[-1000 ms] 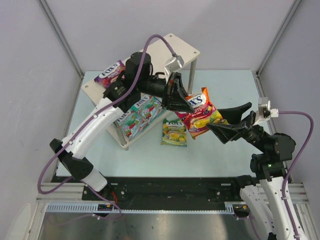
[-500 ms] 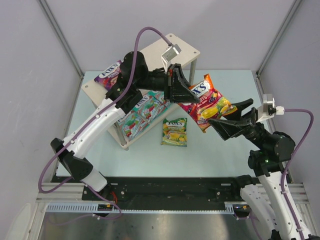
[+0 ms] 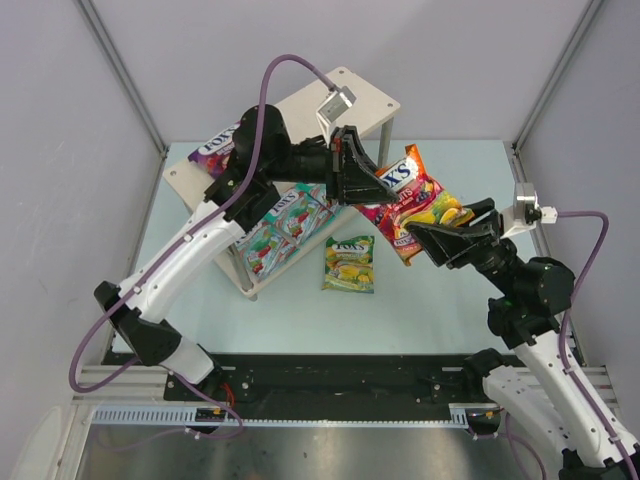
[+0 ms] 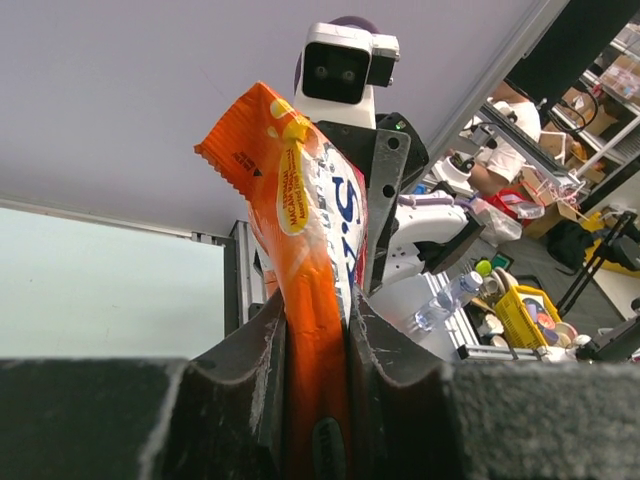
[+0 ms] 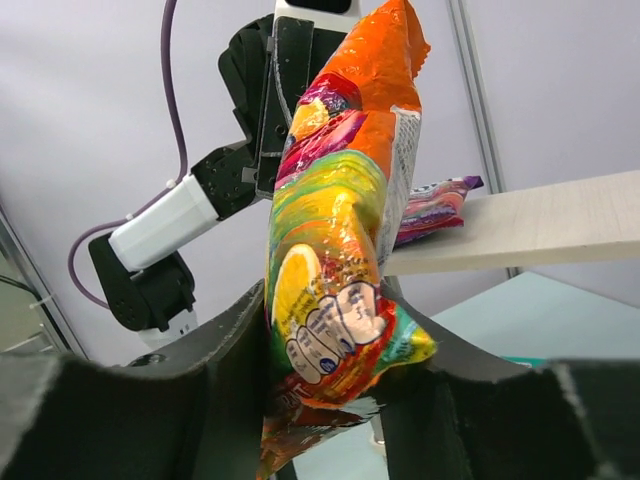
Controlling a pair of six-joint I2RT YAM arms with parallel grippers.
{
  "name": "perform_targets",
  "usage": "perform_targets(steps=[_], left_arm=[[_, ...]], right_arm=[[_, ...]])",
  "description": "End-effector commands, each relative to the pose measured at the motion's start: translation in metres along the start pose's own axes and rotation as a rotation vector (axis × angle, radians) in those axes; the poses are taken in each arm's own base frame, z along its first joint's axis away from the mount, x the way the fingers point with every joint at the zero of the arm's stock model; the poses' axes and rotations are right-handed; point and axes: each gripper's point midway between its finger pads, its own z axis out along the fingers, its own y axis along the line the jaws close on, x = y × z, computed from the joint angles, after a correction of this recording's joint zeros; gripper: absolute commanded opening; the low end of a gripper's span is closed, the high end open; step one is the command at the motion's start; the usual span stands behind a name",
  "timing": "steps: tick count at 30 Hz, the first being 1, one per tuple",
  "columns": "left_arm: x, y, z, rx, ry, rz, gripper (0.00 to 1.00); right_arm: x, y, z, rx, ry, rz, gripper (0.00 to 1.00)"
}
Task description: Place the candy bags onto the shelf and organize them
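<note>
Top external alone takes in the whole table [image 3: 440, 300]. The shelf [image 3: 375, 100] stands at 11 o'clock on it, with the left arm [image 3: 190, 250] reaching across its front and the right arm [image 3: 530, 300] coming in from 4 o'clock. Between them, in the air over the table, hangs the red-orange bag [image 3: 412, 195].

The left gripper [image 3: 368, 188] clamps the bag's 10 o'clock end, and the right gripper [image 3: 432, 235] takes its 5 o'clock end. Left wrist adds what the overhead cannot show: the bag's orange edge is pinched tight between the two fingers and rises upright from them. Right wrist shows the bag's fruit-printed face standing between its own fingers, both of which press against its sides. Behind it the shelf's top board is seen edge-on, carrying the purple bag [image 5: 435, 205].

For room, the top board is bare wood from its middle to its 1 o'clock corner, and the purple bag lies close to the 9 o'clock edge. Bare tabletop runs from 3 to 6 o'clock of the green-yellow bag [image 3: 349, 262], which lies flat just beside the shelf's near post.

The count is one red-orange, one purple and one green-yellow. The teal bags [image 3: 290, 212] lie on the lower board, at least two showing, with the left arm covering the rest.
</note>
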Motion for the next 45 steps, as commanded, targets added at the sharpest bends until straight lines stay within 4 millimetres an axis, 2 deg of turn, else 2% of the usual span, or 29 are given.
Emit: perform_targets(steps=[1, 2, 6, 7, 8, 9, 10, 11, 14, 15, 18, 19, 20, 23, 24, 25, 27, 29, 30, 32, 33, 34, 36, 37, 39, 40, 41, 43, 45], left_arm=[[-0.023, -0.009, -0.003, -0.048, -0.085, 0.079, 0.11], [-0.021, -0.007, -0.004, -0.06, -0.082, 0.078, 0.11], [-0.021, -0.004, -0.007, -0.096, -0.084, 0.095, 0.23], [-0.022, -0.003, -0.008, -0.113, -0.089, 0.102, 0.34], [-0.023, -0.003, -0.011, -0.136, -0.085, 0.123, 0.57], [-0.028, 0.003, -0.014, -0.185, -0.104, 0.135, 0.69], [-0.037, -0.001, -0.018, -0.208, -0.119, 0.186, 0.89], [-0.039, 0.0, -0.023, -0.25, -0.116, 0.187, 1.0], [-0.069, -0.005, -0.047, -0.415, -0.178, 0.29, 1.0], [-0.083, -0.002, -0.06, -0.51, -0.222, 0.321, 1.0], [-0.112, -0.018, -0.102, -0.694, -0.304, 0.438, 1.0], [-0.114, -0.02, -0.112, -0.738, -0.315, 0.449, 1.0], [-0.121, -0.036, -0.129, -0.778, -0.36, 0.478, 1.0], [-0.121, -0.038, -0.158, -0.9, -0.395, 0.503, 1.0], [-0.118, -0.048, -0.166, -0.898, -0.402, 0.516, 1.0], [-0.118, -0.048, -0.174, -0.935, -0.418, 0.514, 1.0], [-0.111, -0.051, -0.181, -0.95, -0.419, 0.512, 1.0], [-0.108, -0.052, -0.187, -0.966, -0.42, 0.513, 1.0], [-0.105, -0.052, -0.19, -0.976, -0.417, 0.514, 1.0], [-0.104, -0.053, -0.195, -0.994, -0.418, 0.514, 1.0], [-0.102, -0.055, -0.198, -1.002, -0.413, 0.512, 1.0], [-0.101, -0.055, -0.2, -1.011, -0.415, 0.511, 1.0], [-0.1, -0.057, -0.203, -1.016, -0.421, 0.513, 1.0], [-0.099, -0.057, -0.204, -1.018, -0.42, 0.515, 1.0], [-0.098, -0.059, -0.206, -1.019, -0.423, 0.513, 1.0], [-0.098, -0.059, -0.206, -1.019, -0.422, 0.516, 1.0], [-0.097, -0.06, -0.208, -1.024, -0.422, 0.515, 1.0], [-0.097, -0.062, -0.21, -1.027, -0.423, 0.518, 1.0], [-0.096, -0.062, -0.212, -1.038, -0.422, 0.518, 1.0]], right_arm=[[-0.001, 0.008, 0.003, -0.031, -0.007, -0.024, 0.39], [-0.002, 0.008, 0.002, -0.025, -0.013, -0.029, 0.3], [-0.004, 0.002, 0.002, 0.009, -0.025, -0.02, 0.16], [-0.004, 0.003, 0.002, 0.009, -0.025, -0.02, 0.14], [-0.005, 0.002, 0.003, 0.012, -0.025, -0.018, 0.12], [-0.003, 0.0, 0.003, 0.023, -0.02, -0.014, 0.13], [-0.004, -0.001, 0.003, 0.03, -0.021, -0.013, 0.13], [-0.006, -0.003, 0.003, 0.043, -0.027, -0.015, 0.13], [-0.006, -0.009, 0.005, 0.072, -0.023, -0.018, 0.13], [-0.005, -0.013, 0.007, 0.082, -0.017, -0.016, 0.13], [-0.007, -0.019, 0.018, 0.089, -0.006, -0.017, 0.13], [-0.008, -0.02, 0.021, 0.092, -0.006, -0.014, 0.12], [-0.015, -0.02, 0.026, 0.095, -0.019, -0.017, 0.12], [-0.009, -0.041, 0.045, 0.142, 0.0, 0.017, 0.12], [-0.021, -0.037, 0.055, 0.139, -0.016, 0.016, 0.12], [-0.012, -0.052, 0.064, 0.167, 0.007, 0.025, 0.12], [-0.022, -0.049, 0.081, 0.16, -0.014, 0.021, 0.12], [-0.014, -0.065, 0.098, 0.201, -0.01, 0.033, 0.13], [-0.024, -0.064, 0.109, 0.199, -0.031, 0.03, 0.13], [-0.009, -0.089, 0.125, 0.262, -0.009, 0.064, 0.13], [-0.026, -0.087, 0.137, 0.265, -0.042, 0.067, 0.14], [-0.003, -0.108, 0.146, 0.312, 0.01, 0.101, 0.15], [-0.013, -0.109, 0.164, 0.335, -0.016, 0.112, 0.14], [0.005, -0.124, 0.171, 0.374, 0.019, 0.13, 0.14], [0.014, -0.133, 0.181, 0.418, 0.018, 0.141, 0.14], [0.007, -0.131, 0.19, 0.418, 0.007, 0.14, 0.14], [0.024, -0.144, 0.197, 0.446, 0.036, 0.146, 0.14], [0.024, -0.143, 0.211, 0.447, 0.042, 0.147, 0.13], [0.046, -0.15, 0.223, 0.452, 0.078, 0.151, 0.13]])
